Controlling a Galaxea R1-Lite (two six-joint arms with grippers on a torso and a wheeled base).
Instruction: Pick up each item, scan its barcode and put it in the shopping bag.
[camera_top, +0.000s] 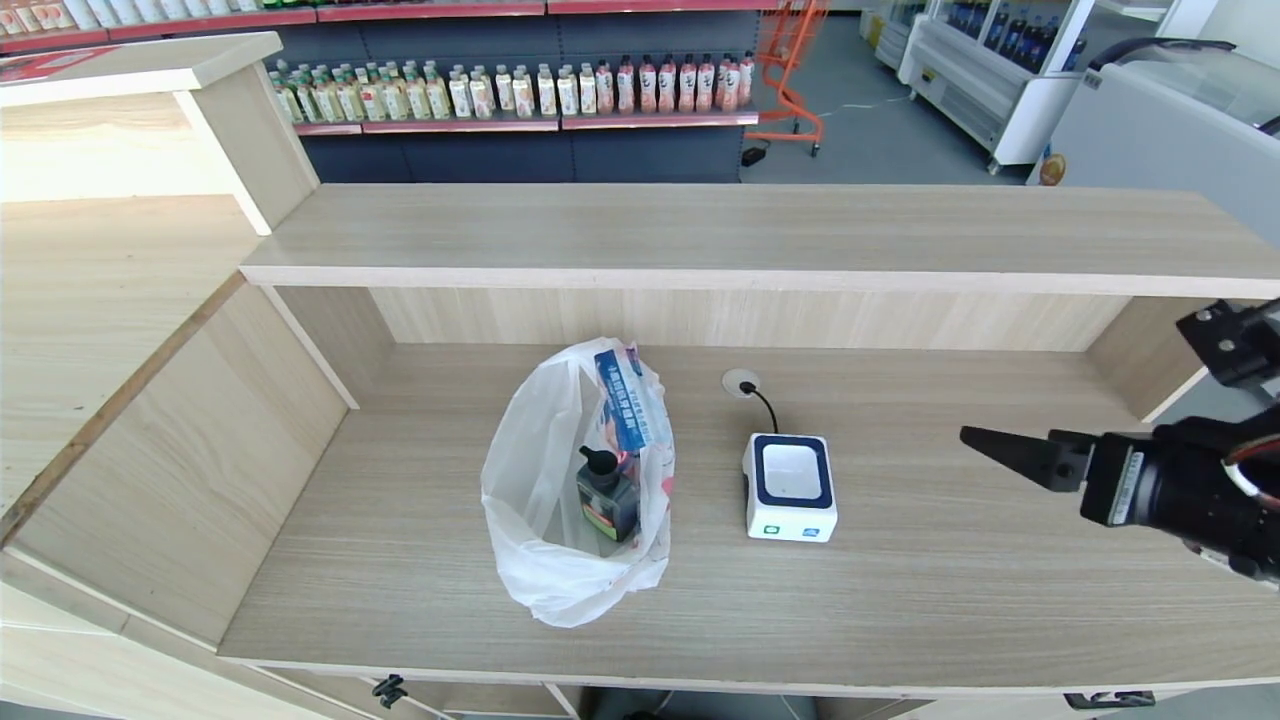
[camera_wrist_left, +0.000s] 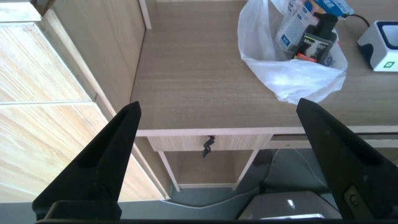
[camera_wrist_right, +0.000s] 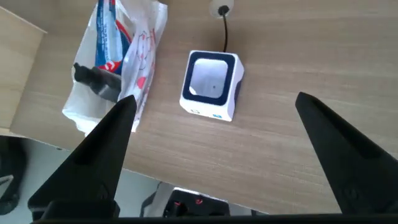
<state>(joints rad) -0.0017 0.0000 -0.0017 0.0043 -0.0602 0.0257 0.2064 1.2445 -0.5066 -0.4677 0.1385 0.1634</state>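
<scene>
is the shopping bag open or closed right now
Open: the shopping bag gapes upward, showing a dark pump bottle and a blue pack inside.

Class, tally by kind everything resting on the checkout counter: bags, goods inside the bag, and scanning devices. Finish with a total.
Bags: 1, the shopping bag
Goods in the bag: 2, the dark pump bottle and the blue-and-white packet
Scanning devices: 1, the scanner
Total: 4

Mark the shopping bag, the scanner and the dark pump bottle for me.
shopping bag (camera_top: 508, 485), head view, on its white plastic left wall.
scanner (camera_top: 791, 478), head view, on the middle of its top window.
dark pump bottle (camera_top: 608, 505), head view, on its body, standing inside the bag.
</scene>
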